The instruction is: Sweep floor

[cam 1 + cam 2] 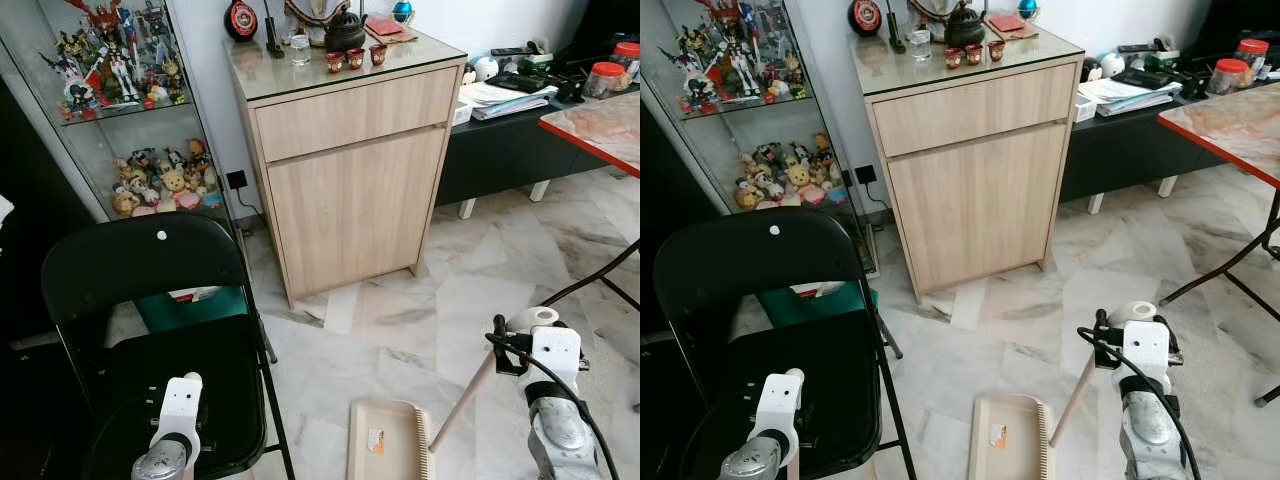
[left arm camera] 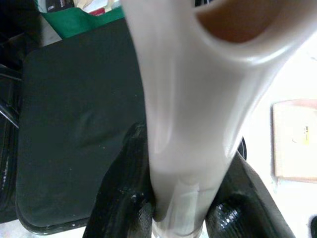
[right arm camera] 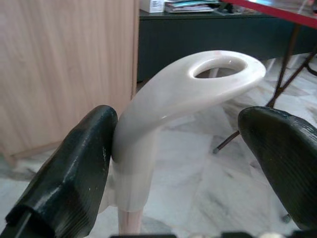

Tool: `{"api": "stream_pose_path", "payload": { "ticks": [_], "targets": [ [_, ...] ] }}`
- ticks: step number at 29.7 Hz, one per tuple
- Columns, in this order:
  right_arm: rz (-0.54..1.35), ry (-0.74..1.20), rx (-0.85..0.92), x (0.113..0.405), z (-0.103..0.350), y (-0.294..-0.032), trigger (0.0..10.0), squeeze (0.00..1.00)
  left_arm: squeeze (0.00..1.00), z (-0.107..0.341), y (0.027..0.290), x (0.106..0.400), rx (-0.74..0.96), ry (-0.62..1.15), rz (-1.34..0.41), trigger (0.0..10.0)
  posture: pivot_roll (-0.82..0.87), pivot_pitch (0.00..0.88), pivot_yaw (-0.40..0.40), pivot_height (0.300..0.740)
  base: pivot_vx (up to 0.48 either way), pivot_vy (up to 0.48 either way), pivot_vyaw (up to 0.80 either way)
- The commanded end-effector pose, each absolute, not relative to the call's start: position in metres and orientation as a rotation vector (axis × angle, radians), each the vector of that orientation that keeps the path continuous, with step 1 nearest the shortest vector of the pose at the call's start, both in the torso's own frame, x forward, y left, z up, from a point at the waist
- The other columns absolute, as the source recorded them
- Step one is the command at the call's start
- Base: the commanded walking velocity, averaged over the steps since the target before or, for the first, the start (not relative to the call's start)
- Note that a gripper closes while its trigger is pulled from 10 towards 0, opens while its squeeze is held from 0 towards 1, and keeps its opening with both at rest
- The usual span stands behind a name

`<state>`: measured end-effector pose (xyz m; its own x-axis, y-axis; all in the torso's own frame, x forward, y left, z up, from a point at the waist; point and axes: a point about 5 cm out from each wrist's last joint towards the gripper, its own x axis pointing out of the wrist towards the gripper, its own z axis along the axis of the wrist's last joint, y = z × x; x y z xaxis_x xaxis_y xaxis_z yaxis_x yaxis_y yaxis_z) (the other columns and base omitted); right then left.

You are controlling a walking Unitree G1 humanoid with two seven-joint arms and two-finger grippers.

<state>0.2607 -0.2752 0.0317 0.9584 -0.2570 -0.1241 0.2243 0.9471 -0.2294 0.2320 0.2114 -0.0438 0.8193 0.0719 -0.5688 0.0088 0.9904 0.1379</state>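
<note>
Left wrist view: left gripper (image 2: 178,208) clamps a white handle (image 2: 183,124), its lower end hidden; right gripper (image 3: 198,163) open.

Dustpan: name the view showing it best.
Right eye view: the dustpan lies on the floor with its comb edge visible. Left eye view crops more of its lower end; left wrist view catches a corner; right wrist view shows its handle top.

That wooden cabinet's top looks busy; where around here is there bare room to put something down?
Crowded: the cabinet top holds a teapot, small cups and a glass along its back; only its front strip is bare. The marble floor between the cabinet, the dark low bench and the red-edged table is open. The black folding chair's seat is bare.
</note>
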Motion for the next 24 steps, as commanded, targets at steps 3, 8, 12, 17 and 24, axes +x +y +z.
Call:
{"api": "stream_pose_path", "payload": {
  "ticks": [3, 8, 12, 17, 24],
  "targets": [
    [-0.173, 0.181, -0.208, 0.264, 0.032, -0.275, 10.0, 0.00, 0.00, -0.045, 0.216, 0.229, 0.182, 0.631, 0.012, 10.0, -0.18, 0.000, 0.111, 0.740, 0.000, 0.000, 0.00],
    [-0.081, 0.201, -0.179, 0.268, 0.030, -0.268, 10.0, 0.00, 0.00, -0.046, 0.215, 0.229, 0.189, 0.630, 0.003, 10.0, -0.17, 0.000, 0.113, 0.740, 0.000, 0.000, 0.00],
    [-0.044, 0.204, -0.168, 0.269, 0.029, -0.264, 10.0, 0.00, 0.00, -0.046, 0.214, 0.229, 0.195, 0.629, -0.004, 10.0, -0.17, 0.000, 0.114, 0.740, 0.000, 0.000, 0.00],
    [-0.006, 0.212, -0.159, 0.272, 0.029, -0.262, 10.0, 0.00, 0.00, -0.045, 0.215, 0.230, 0.199, 0.628, -0.005, 10.0, -0.17, 0.000, 0.118, 0.740, 0.000, 0.000, 0.00],
    [0.051, 0.218, -0.172, 0.275, 0.033, -0.263, 10.0, 0.00, 0.00, -0.044, 0.216, 0.230, 0.200, 0.625, -0.002, 10.0, -0.17, 0.000, 0.121, 0.740, 0.000, 0.000, 0.00]
  ]
}}
